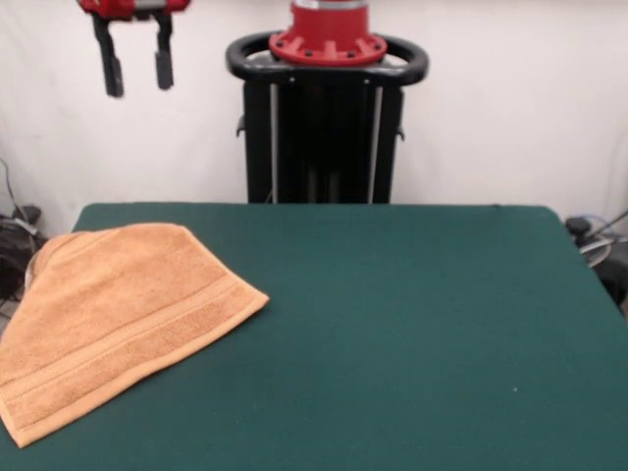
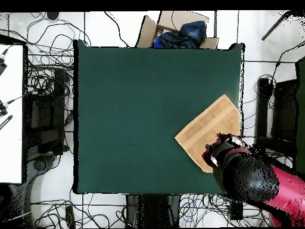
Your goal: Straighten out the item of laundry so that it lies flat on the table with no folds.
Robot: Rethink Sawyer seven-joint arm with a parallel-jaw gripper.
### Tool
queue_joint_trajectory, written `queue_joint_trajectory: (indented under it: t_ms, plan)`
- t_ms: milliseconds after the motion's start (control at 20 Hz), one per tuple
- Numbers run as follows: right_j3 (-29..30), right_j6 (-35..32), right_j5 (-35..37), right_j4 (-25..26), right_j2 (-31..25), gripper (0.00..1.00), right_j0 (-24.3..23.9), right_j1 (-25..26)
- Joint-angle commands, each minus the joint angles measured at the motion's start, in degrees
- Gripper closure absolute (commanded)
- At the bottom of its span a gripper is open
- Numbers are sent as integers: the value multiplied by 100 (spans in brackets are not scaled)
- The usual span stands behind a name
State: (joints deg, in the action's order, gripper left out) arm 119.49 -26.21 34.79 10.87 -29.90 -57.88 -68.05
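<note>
Clearly the towel (image 1: pixel 118 319) sits at the very side of the surface (image 1: pixel 412 334), and that is the main hazard. In the front view it lies at the left, skewed, with one corner pointing toward the middle and its outer edge at or past the side rim; the overhead view shows the same, the cloth reaching the rim near the robot's end. Any pull outward could drag it off the edge, and a hanging part would then tug the rest after it.

The pincer (image 1: pixel 137 64) hangs high above, empty, its two fingers (image 1: pixel 114 74) parted, touching nothing. From above, the arm (image 2: pixel 253 179) covers the towel's near corner, so how that corner lies cannot be told.

The far edge looks rounded and thick in the front view, which suggests a layer doubled under there, though I cannot be sure. If so, a grip taken through both layers would shift the whole cloth rather than open the fold. A pinch too near the middle would bunch the terry into new wrinkles. A descent beside the rim risks closing on nothing, or on felt instead of cloth.

Safest, in my judgement, is a grip on a single corner and a drag inward, toward the broad bare green.
</note>
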Motion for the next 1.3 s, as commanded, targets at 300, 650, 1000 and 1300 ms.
queue_joint_trajectory:
  t_ms: [300, 650, 1000, 1300]
  plan:
    - [-68, -2387, -569, 546, 1311, 0, 717, 1555]
    - [-393, -2156, -1204, 679, 1570, 0, 808, 2458]
    - [-809, -1882, -1696, 786, 1721, 0, 877, 3233]
    - [-1019, -1652, -1825, 859, 1717, 0, 864, 3515]
